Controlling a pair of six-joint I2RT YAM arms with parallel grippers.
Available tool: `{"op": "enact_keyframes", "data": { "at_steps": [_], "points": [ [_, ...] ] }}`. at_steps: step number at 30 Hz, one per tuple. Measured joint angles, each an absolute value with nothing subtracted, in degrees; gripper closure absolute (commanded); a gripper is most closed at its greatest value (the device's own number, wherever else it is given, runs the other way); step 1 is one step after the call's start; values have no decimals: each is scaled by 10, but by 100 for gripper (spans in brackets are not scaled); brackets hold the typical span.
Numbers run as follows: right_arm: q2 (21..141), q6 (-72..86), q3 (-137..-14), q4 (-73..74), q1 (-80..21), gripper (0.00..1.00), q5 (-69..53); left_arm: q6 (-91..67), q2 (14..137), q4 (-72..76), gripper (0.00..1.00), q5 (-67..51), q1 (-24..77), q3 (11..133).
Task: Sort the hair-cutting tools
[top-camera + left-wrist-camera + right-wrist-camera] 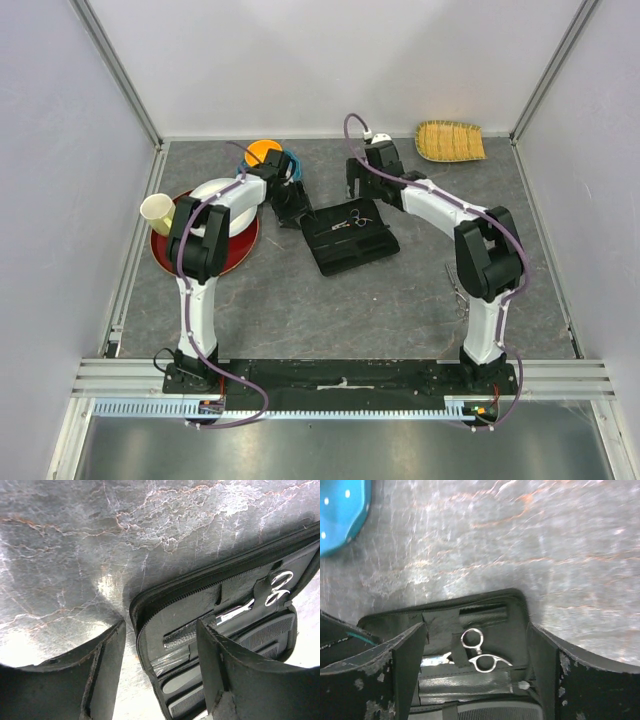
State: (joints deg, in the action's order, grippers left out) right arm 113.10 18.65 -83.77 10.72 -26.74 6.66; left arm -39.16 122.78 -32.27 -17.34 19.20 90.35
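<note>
Lying open on the tabletop (300, 310) at mid-frame in the top view: a black case (370, 250), with silver scissors (350, 222) strapped inside toward its upper edge and a comb (265, 632) tucked in a pocket just beside them. Spread wide and holding nothing: left fingers (107, 670) straddling the case's corner at lower centre of their view, right fingers (405, 665) straddling the scissors' end likewise.

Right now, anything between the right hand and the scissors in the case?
No loose object. The right hand hangs open above the scissors, whose loops are bare. A strap of the case crosses the blades, so they may drag on lifting.
</note>
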Motion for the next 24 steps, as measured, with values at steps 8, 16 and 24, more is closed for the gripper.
{"op": "enact_keyframes", "data": {
  "at_steps": [8,16,24],
  "points": [
    [1094,198,-903,272,-200,15,112,-342,1189,-343,15,-112,193,922],
    [1002,232,-751,445,-106,12,156,-301,1142,-359,13,-72,193,937],
    [923,286,-634,512,-109,15,146,-284,1132,-378,13,-71,193,949]
  ]
}}
